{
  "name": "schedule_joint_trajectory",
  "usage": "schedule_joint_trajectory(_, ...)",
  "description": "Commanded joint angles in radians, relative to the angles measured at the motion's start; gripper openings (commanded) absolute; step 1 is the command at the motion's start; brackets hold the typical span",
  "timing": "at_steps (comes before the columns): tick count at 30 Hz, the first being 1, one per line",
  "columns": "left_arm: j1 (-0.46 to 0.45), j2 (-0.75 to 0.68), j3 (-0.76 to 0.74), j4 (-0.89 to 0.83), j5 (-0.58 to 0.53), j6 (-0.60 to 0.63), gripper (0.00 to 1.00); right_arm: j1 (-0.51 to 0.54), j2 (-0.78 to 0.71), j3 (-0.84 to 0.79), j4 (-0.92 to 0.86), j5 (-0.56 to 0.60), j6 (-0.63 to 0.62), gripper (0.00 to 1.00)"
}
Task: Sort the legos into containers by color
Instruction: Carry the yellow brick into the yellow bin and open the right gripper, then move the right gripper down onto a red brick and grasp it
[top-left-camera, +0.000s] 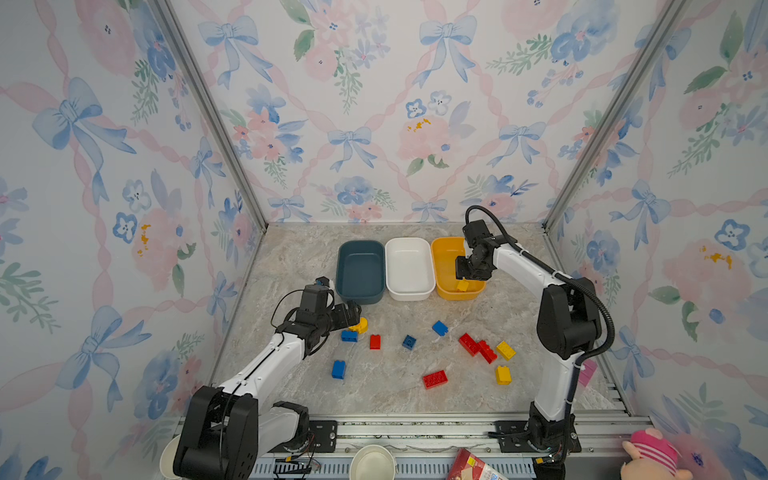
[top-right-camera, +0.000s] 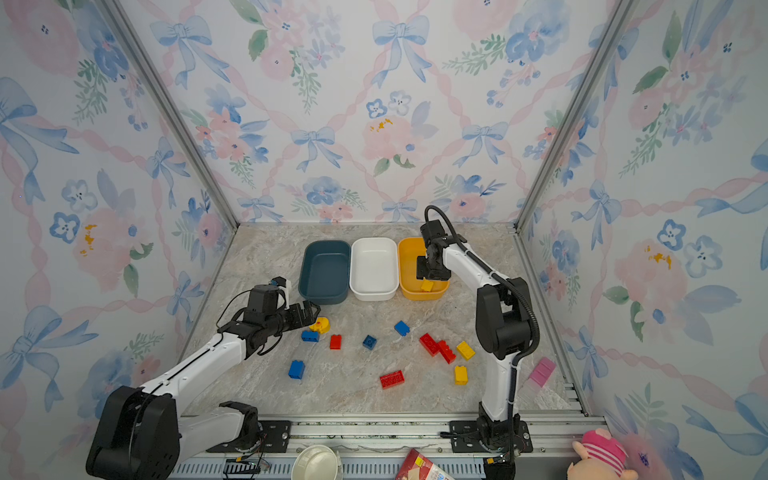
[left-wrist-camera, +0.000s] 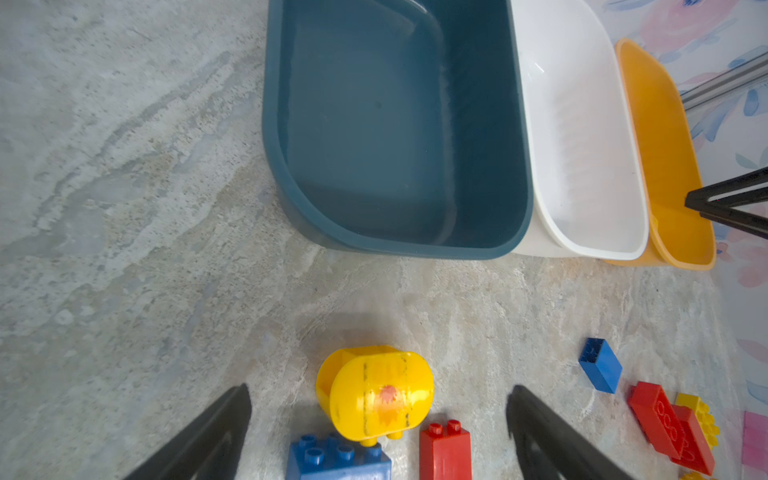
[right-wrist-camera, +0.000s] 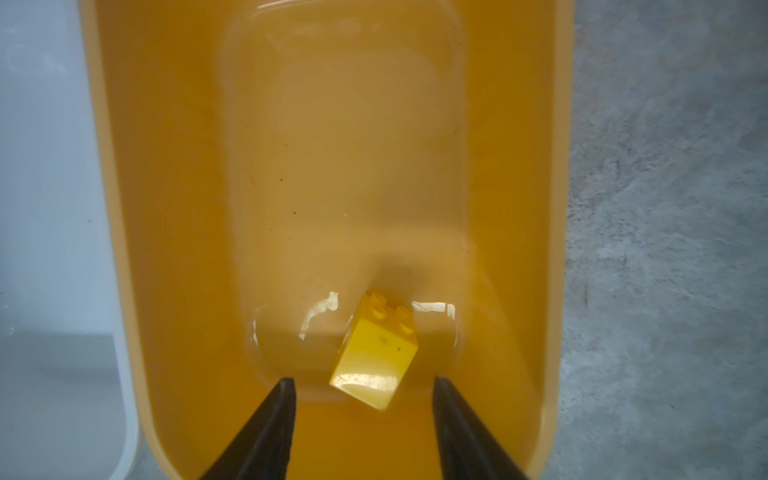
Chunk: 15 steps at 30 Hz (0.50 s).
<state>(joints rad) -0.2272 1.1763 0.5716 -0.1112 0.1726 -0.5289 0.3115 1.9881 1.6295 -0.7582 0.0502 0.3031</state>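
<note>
Right gripper (right-wrist-camera: 363, 380): held over the near end of the yellow rounded-rectangular plastic tub (top-left-camera: 444, 266); black fingers (right-wrist-camera: 266, 428) parted at a middling width, nothing gripped.
Small yellow studded plastic brick (right-wrist-camera: 374, 357): seen inside the yellow tub, tilted, by the end wall below the right gripper. Clear gaps are shown to both fingers. Whether it rests on the bottom cannot be told.
Left gripper (left-wrist-camera: 380, 388): held low over the marbled grey-beige tabletop (top-left-camera: 291, 270), fingers spread wide, nothing held.
Rounded yellow plastic piece (left-wrist-camera: 374, 390): framed between the left fingers in the wrist view, untouched, on the tabletop in front of the tubs.
Dark blue rounded-rectangular plastic tub (top-left-camera: 360, 270): at the left end of the back row in both top views, side against the white one.
White rounded-rectangular plastic tub (top-left-camera: 409, 268): in the middle, between the blue and yellow tubs.
Loose legos near the left gripper: a blue studded brick (top-left-camera: 349, 336) just beside the rounded piece, a small red brick (top-left-camera: 375, 341) next to it, a second blue brick (top-left-camera: 338, 369) nearer the front.
Loose legos mid-table: a dark blue brick (top-left-camera: 409, 342), a tilted blue brick (top-left-camera: 439, 328), a long red brick (top-left-camera: 434, 379).
Loose legos on the right: a pair of red bricks (top-left-camera: 469, 344) touching, a yellow brick (top-left-camera: 505, 350) just beside them, a further yellow brick (top-left-camera: 503, 375) in front — all outside the tubs.
</note>
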Motion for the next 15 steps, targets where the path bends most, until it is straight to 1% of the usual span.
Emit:
schedule_joint_trajectory(1, -0.007, 0.014, 0.016, -0.016, -0.008, -0.007, 0.98, 0.010, -0.064, -0.013, -0.038, 0.008, -0.015, 0.57)
schedule_joint_trajectory(9, -0.011, 0.015, 0.021, -0.015, -0.002, 0.003, 0.98, 0.014, -0.231, -0.166, -0.024, -0.013, -0.048, 0.64)
schedule_joint_trajectory(12, -0.010, 0.016, 0.026, -0.015, 0.002, 0.009, 0.98, 0.015, -0.309, -0.244, -0.024, -0.038, -0.083, 0.67)
schedule_joint_trajectory(15, -0.010, 0.020, 0.030, -0.015, 0.008, 0.015, 0.98, 0.021, -0.391, -0.330, -0.026, -0.076, -0.125, 0.67)
